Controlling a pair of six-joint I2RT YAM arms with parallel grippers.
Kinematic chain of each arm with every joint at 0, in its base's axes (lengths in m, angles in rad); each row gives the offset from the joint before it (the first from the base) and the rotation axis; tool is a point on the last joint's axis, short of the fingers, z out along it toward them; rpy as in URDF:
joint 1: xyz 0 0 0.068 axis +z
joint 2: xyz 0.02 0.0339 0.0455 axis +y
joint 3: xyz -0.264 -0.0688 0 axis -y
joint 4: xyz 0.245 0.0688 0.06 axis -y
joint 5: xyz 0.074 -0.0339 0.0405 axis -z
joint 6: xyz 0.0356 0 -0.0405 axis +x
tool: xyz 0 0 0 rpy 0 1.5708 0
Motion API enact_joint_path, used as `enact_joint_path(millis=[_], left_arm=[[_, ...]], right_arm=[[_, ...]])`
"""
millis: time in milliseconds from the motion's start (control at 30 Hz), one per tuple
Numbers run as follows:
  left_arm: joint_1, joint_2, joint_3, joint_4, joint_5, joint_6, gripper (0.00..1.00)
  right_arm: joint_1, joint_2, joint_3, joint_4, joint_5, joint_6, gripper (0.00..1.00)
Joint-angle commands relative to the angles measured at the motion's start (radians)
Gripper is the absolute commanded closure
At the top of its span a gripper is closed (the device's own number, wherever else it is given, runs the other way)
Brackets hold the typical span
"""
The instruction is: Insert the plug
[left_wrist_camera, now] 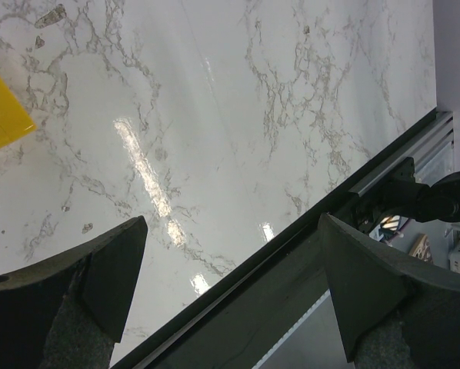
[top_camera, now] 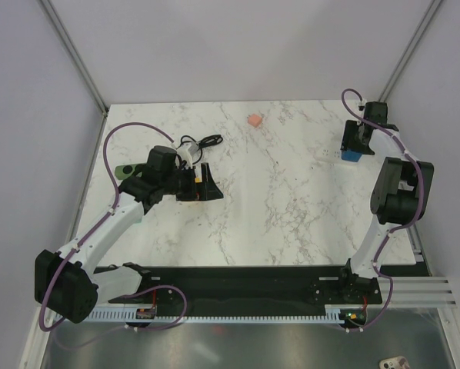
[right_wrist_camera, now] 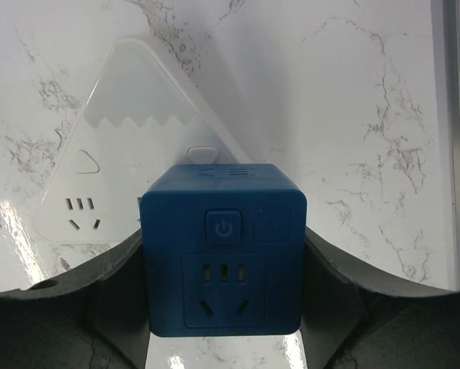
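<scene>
**At far right, the plug sits gripped**

Nearer, at left, the left gripper (left_wrist_camera: 231,223) gapes wide over bare marble, holding nothing. Farther right, the right gripper (top_camera: 353,149), jaws partly open, clamps the plug (right_wrist_camera: 224,250): a blue cube with power button and socket holes.

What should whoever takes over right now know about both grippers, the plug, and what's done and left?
Grippers: left gripper open and empty, yellow block at its view's edge; right gripper shut on the blue cube plug.
Where: plug at the far right of the table, over the right corner of the white triangular socket adapter.
Done: plug grasped.
Left: the insertion itself.
</scene>
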Motion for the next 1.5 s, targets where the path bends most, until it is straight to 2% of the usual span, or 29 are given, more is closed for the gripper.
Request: enact_joint_path(millis=[0, 233, 333, 467, 800, 1033, 1267, 1467], left_arm=[[0.006, -0.022, 0.01, 0.009, 0.007, 0.04, 0.0], [0.006, -0.042, 0.007, 0.009, 0.006, 0.04, 0.0], [0.006, -0.047, 0.004, 0.009, 0.001, 0.04, 0.0], [0.006, -0.048, 0.007, 0.008, 0.001, 0.04, 0.0], [0.005, -0.062, 0.0, 0.009, -0.035, 0.022, 0.0], [0.006, -0.05, 0.0, 0.014, -0.036, -0.03, 0.02], [0.008, 0.01, 0.009, 0.032, 0.104, -0.087, 0.05], [0.009, -0.025, -0.006, 0.037, 0.132, -0.112, 0.06]], right_arm=[[0.009, 0.141, -0.141, -0.171, -0.026, 0.021, 1.0], [0.043, 0.152, -0.12, -0.171, -0.089, -0.011, 1.0], [0.075, 0.201, -0.016, -0.225, -0.116, -0.028, 1.0], [0.163, 0.233, 0.107, -0.295, -0.135, -0.067, 1.0], [0.376, 0.259, 0.133, -0.295, -0.173, -0.078, 1.0], [0.47, 0.181, 0.012, -0.266, -0.168, -0.074, 1.0], [0.563, 0.051, -0.147, -0.222, -0.149, -0.054, 1.0], [0.583, 0.067, -0.178, -0.183, -0.159, -0.038, 1.0]])
